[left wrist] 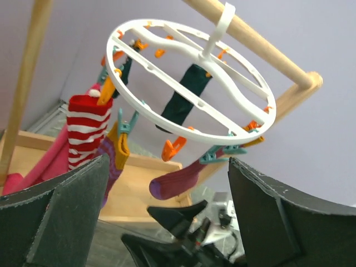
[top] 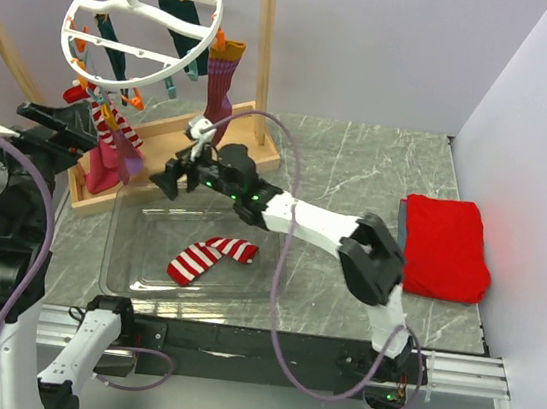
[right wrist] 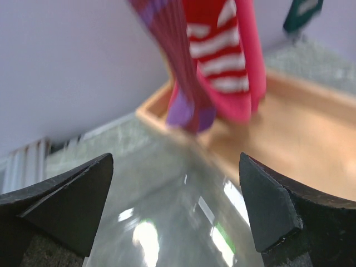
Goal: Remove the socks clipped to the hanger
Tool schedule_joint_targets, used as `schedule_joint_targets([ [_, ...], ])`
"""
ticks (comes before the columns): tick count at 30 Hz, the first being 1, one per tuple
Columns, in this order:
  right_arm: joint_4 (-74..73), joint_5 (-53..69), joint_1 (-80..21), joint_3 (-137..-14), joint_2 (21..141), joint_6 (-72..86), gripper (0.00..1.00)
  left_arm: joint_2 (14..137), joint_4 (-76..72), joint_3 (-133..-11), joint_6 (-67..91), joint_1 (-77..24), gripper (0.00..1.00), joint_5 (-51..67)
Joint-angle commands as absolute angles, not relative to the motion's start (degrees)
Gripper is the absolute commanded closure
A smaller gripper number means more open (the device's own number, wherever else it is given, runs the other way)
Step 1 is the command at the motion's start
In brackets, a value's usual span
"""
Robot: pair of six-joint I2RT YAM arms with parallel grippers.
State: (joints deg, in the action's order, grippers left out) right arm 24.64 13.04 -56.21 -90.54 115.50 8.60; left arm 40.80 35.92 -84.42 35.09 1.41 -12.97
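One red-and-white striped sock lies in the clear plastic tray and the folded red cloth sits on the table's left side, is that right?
Not quite. The folded red cloth sits on the right of the table, as the top external view shows; the red-and-white striped sock does lie in the clear plastic tray.

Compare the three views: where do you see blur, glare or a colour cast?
Right wrist view: the hanging socks are blurred, and bright glare patches sit on the shiny surface. Left wrist view: the hanger is sharp. Top view: sharp overall; the red cloth casts a pink glow on the wall.
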Motion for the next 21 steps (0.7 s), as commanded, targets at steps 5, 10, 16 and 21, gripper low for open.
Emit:
schedule_joint_targets([
  [5, 42.4, 8.8, -59.1, -104.5, 126.9, 7.2, 0.05, 40.8, 36.1, -84.1, 33.6, 1.6, 0.11, -18.2],
  [10, 39.4, 6.4, -60.6, -115.1, 133.0, 5.5, 0.11, 41.1, 35.7, -83.3, 33.8, 1.6, 0.12, -15.9],
  [16, 38.9, 3.3, -60.9, -121.9, 137.7, 4.9, 0.27, 42.1, 35.4, -81.7, 33.6, 1.5, 0.13, -15.7],
  [21, 36.0, 2.4, -61.2, -128.7, 140.2, 3.1, 0.30, 42.1, 34.8, -81.0, 33.4, 1.6, 0.14, -15.4],
])
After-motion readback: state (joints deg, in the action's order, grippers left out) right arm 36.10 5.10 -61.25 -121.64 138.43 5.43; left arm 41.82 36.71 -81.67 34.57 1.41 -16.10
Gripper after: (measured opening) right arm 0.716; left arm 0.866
